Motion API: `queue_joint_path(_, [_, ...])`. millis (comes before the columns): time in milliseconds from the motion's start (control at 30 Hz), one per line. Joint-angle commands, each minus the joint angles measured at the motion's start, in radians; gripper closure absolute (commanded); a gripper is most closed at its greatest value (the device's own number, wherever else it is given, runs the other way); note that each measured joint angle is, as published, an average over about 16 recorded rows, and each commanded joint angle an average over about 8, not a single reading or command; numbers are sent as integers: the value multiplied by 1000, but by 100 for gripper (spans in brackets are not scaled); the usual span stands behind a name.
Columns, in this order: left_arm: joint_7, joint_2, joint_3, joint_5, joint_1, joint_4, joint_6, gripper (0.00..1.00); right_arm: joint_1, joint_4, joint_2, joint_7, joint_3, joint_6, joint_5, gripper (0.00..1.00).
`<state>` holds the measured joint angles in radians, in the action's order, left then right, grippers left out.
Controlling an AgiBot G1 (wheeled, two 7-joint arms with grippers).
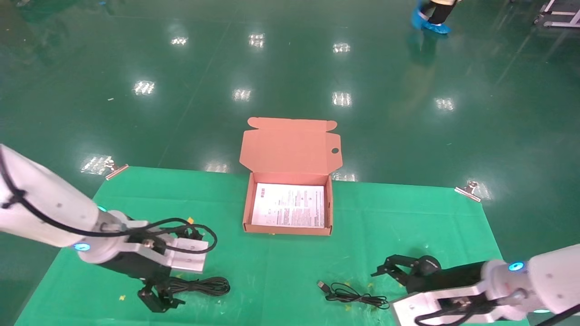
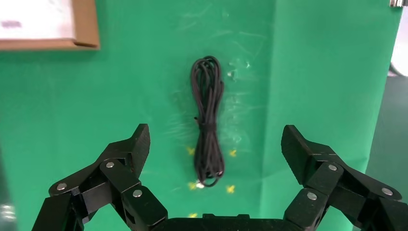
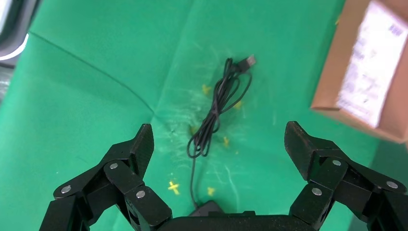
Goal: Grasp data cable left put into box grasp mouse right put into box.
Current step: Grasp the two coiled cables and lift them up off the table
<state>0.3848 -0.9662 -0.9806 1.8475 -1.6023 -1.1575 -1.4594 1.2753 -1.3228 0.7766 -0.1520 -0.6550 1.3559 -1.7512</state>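
The data cable (image 1: 205, 286), a long narrow black bundle, lies on the green cloth at front left; it also shows in the left wrist view (image 2: 208, 120). My left gripper (image 1: 159, 299) is open and empty well above the cable's near end, jaws wide to either side of it (image 2: 215, 144). The black mouse (image 1: 428, 263) sits at front right, mostly hidden by my right gripper (image 1: 390, 268); only its edge (image 3: 207, 209) shows in the right wrist view. Its cord (image 3: 216, 110) runs to a USB plug (image 1: 322, 285). My right gripper (image 3: 219, 144) is open and empty. The salmon-orange box (image 1: 247, 203) stands open at centre.
A printed sheet (image 1: 290, 204) lies flat inside the box; the flap lid (image 1: 290, 145) stands up at the back. Metal clips (image 1: 467, 190) hold the cloth at its far corners. The box corner shows in both wrist views (image 2: 86, 24) (image 3: 332, 82).
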Motion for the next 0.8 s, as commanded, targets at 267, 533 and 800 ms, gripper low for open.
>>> queue_joint_path(267, [-32,-86,-10,23,48,250,105,0,-56,85,86,59,-33,-123,-114,0])
queue_joint_path(533, [-96,-161,-8,34,49,483,195,0,-57,206,173,65,-54,-190,-169,0])
queue_joint_path(800, [-192,-222,-7,40,31,679,261,0,-39,317,233,36,-71,-233,-208,0])
